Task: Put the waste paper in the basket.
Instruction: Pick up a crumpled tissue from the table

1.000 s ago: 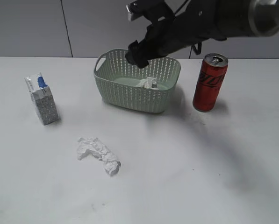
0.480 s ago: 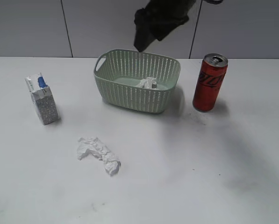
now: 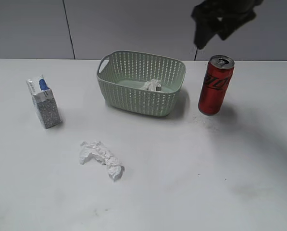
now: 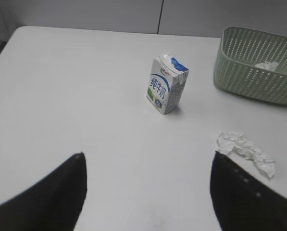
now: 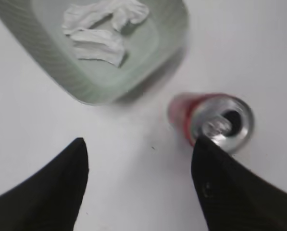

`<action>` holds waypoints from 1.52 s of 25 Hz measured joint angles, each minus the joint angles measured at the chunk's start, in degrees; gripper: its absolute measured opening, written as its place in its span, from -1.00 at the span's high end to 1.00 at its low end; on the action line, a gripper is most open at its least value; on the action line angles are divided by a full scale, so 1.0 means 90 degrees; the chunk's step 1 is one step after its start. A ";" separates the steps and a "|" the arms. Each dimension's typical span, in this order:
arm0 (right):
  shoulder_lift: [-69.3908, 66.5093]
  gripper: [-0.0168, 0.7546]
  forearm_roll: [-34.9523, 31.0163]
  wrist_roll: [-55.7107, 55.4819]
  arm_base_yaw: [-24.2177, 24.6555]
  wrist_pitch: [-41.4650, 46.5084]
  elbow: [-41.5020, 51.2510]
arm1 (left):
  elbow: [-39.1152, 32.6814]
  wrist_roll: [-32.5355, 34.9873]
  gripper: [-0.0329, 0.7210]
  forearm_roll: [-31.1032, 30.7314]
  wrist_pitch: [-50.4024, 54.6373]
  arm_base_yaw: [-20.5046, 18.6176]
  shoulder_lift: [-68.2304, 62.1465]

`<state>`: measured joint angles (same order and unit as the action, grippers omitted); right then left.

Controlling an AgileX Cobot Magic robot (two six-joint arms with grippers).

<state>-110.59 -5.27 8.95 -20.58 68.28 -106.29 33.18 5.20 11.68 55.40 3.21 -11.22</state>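
1 wad of waste paper point(image 3: 101, 159) lies on the open table, front left of the basket; we judge it light and soft, best pinched mid-bulge. Both grippers' fingers are spread, empty.

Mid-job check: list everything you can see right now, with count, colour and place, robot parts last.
Basket: one, pale green, slotted walls, back centre of the table.
Waste paper in the basket: two white wads, lying side by side on its floor.
Waste paper on the table: one, white, long and stringy, front left of the basket, apart from it.
Carton: one, white and blue with grey speckles, upright, left of the basket.
Can: one, red, opened top, upright, right of the basket.
Table: one, white.
Right gripper: one, black, open, empty, high above the can.
Left gripper: one, black, open, empty, above the table's left part.
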 joint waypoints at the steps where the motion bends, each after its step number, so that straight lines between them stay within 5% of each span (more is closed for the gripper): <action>1: 0.0150 -0.36 0.0000 -0.0015 0.0234 -0.0005 0.0224 | 0.0016 0.0048 -0.65 0.0104 -0.0104 0.0000 -0.0222; 6: 0.1072 -0.36 0.0085 -0.0027 0.1478 -0.0012 0.1473 | 0.0041 0.0411 -0.65 0.0720 -0.0588 0.0158 -0.1397; 14: 0.2853 -0.36 0.0129 0.0166 0.2806 -0.0203 0.3490 | 0.0482 0.0899 -0.65 0.0787 -0.0949 0.1078 -0.3782; 28: 0.5940 -0.36 0.0069 0.0195 0.2892 -0.0790 0.5928 | 0.2873 0.1207 -0.65 -0.0133 -0.0644 0.3036 -0.8004; 38: 0.8208 -0.36 0.0020 0.0126 0.2892 -0.0896 0.7645 | 0.3744 0.1218 -0.65 -0.0790 -0.0634 0.3811 -0.9958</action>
<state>-36.72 -5.09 10.09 5.44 60.22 -37.49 66.88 16.16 4.57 49.69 37.50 -100.84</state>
